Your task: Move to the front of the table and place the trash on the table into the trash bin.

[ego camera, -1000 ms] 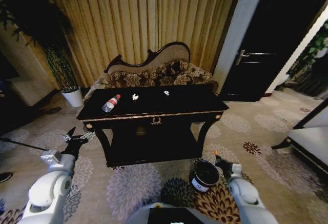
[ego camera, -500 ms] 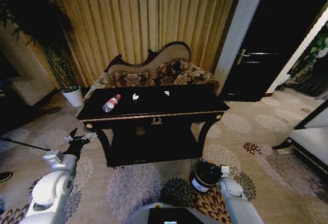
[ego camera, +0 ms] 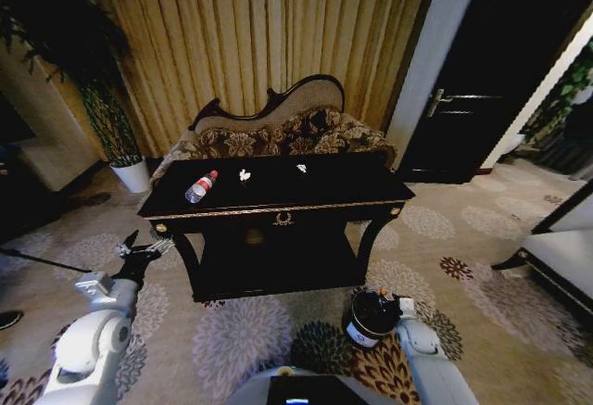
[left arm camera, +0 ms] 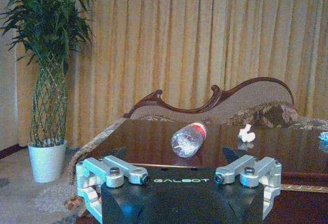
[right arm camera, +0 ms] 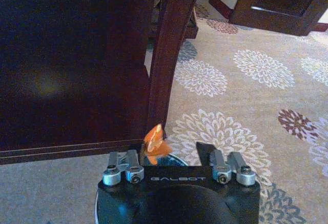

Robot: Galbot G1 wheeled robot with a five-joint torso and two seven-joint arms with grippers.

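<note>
Right claw [right arm camera: 177, 149] open over trash bin [ego camera: 369, 317], orange bit [right arm camera: 155, 143] stuck on finger

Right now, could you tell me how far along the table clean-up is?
In progress. The robot faces the table. The right hand is over the bin with an orange scrap. Left: the bottle and white scraps. The left hand waits beside the table, open.

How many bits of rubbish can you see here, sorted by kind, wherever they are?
Clear plastic bottle, lying on the table: 1
White crumpled scraps on the table, one near the bottle, one further along: 2
Orange bit, at the right gripper over the trash bin: 1
Total: 4
</note>
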